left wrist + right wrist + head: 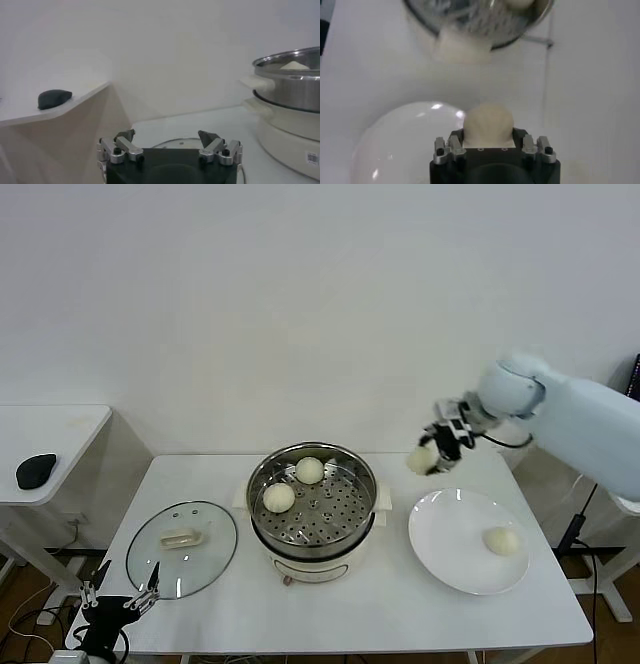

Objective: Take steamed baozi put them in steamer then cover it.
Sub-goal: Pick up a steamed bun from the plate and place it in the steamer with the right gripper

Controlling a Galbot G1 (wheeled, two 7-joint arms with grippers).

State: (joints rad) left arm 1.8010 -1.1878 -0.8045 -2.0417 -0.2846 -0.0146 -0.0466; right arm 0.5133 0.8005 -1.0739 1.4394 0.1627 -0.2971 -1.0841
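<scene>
Head view: baozi (421, 458) in right gripper (432, 455).

The round shiny steel steamer pot (312, 506) stands uncovered, so its top is free to enter. Two cream-white round buns (279, 497) occupy its far-left tray; the near and right holes stay bare

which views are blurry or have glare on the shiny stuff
Right wrist view: the round stainless-steel steamer is soft and smeared, while the cream-white bun in the right gripper is sharper; a bright glare spot sits on the flat white plate. Head view: sharp except for the blurred right arm and gripper; the round glass lid shows faint reflections.
</scene>
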